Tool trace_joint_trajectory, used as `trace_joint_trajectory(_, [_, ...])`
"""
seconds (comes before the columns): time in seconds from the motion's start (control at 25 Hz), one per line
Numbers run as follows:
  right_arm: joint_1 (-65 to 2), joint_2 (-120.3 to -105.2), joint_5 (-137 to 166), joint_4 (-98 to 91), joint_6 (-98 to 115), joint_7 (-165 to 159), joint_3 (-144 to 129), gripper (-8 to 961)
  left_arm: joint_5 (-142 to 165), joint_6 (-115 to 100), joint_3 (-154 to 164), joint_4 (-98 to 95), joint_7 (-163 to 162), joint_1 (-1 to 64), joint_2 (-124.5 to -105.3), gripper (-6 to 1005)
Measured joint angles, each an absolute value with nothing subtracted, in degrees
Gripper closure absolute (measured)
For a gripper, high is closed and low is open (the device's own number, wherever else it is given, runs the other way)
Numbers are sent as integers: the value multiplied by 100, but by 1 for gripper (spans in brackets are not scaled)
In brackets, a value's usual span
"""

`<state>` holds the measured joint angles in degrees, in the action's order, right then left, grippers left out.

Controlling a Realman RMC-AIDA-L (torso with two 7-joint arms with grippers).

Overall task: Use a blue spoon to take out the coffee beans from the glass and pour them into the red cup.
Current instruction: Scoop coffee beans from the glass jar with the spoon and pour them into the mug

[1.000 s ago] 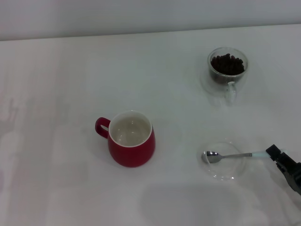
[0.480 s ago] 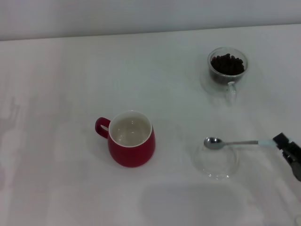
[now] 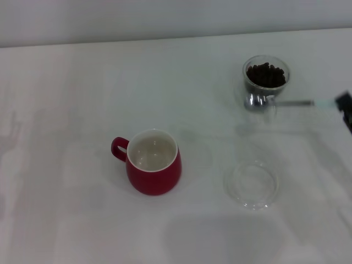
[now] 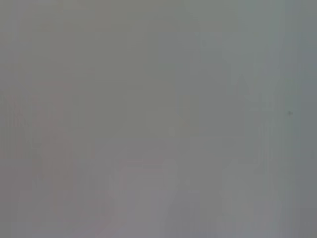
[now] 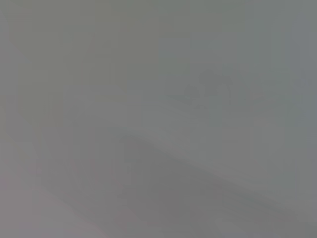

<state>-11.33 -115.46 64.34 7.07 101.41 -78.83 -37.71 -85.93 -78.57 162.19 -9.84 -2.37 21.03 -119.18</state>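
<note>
The blue spoon (image 3: pixel 286 103) hangs level in the air, its silver bowl just in front of the glass (image 3: pixel 266 80) and its pale blue handle running to the right edge of the head view. My right gripper (image 3: pixel 345 104) is shut on the handle's end there, mostly out of frame. The glass holds the coffee beans (image 3: pixel 266 75) and stands at the back right. The red cup (image 3: pixel 153 162) sits left of centre, its white inside holding nothing and its handle to the left. My left gripper is out of view. Both wrist views show only grey.
A flat clear glass saucer (image 3: pixel 253 184) lies on the white table (image 3: pixel 82 99) in front of the glass, to the right of the red cup. The table's far edge runs along the top of the head view.
My right gripper has lifted the spoon off the saucer and carried it away from me to just in front of the glass. The saucer now holds nothing.
</note>
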Motion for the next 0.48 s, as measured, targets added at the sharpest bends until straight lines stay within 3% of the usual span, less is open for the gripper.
trace_joint_trajectory(0.28, [-1996, -11496, 6425, -277, 9431, -8109, -3718, 806, -8596, -7850, 16216, -948, -231, 2140, -11921, 200])
trace_joint_trajectory(0.48, [-2206, -11496, 6441, -856, 8877, -8114, -3773, 804, -8596, -7771, 16216, -938, -207, 2143, -11926, 200])
